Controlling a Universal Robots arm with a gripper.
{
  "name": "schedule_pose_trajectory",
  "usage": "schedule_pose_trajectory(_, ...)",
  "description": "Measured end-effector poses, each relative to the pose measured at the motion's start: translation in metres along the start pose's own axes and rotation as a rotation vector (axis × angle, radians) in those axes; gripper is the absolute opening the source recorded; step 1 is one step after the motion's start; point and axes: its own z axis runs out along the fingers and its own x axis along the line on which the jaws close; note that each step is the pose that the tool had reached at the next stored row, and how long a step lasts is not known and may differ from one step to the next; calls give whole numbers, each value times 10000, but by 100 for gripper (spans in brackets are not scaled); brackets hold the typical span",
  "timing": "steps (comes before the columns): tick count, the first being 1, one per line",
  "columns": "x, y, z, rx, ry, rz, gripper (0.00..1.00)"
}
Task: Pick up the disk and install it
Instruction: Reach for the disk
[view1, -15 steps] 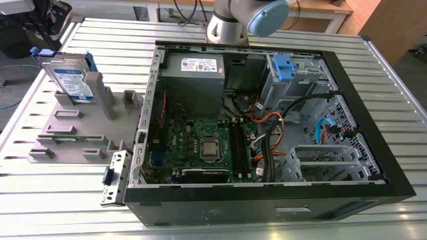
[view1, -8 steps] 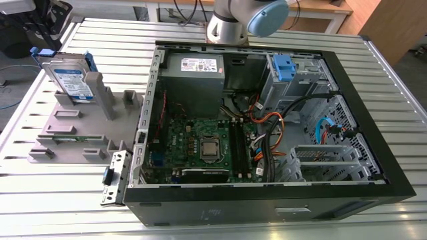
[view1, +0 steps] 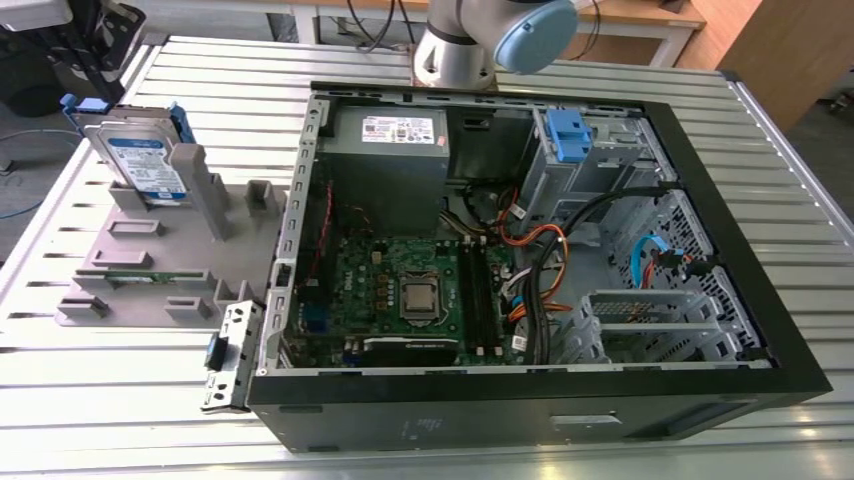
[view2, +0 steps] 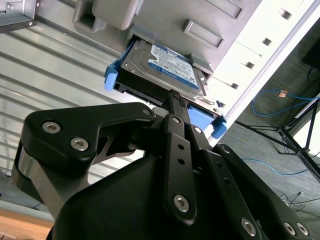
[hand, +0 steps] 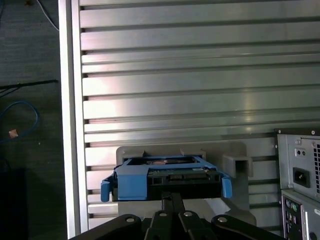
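The disk (view1: 144, 160) is standing on edge in a slot of the grey holder (view1: 134, 255), its white-and-blue label facing out and its blue carrier frame wrapping the sides. The holder is sitting on the slatted metal desk (view1: 561, 60), just beside the open computer case (view1: 534, 390) on the exterior view's left. From where I am looking, nothing is touching the disk.

In both wrist views the gripper (view2: 176, 100) is pointing at the disk's near edge, with the blue frame (hand: 167, 175) lying just past the tips of the fingers (hand: 174, 202). The fingers are lying pressed together and are pinching nothing. The arm (view1: 487, 35) is rising at the far side of the desk, behind the case.

I am thinking the risk lies in that shut pose. Fingers going in closed would be pushing the disk rather than straddling it, and an upright disk in a loose slot could be tipping or sliding out. The plastic frame is also looking springy, so a grip on it alone could be slipping or twisting. Inside the case, the loose cables (view1: 534, 250) are hanging near the drive bay (view1: 567, 135) and could be snagging a carried disk.
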Motion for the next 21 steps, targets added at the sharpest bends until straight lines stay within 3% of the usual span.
schedule_pose_trajectory(21,1,-1,29,1,2,0,11)
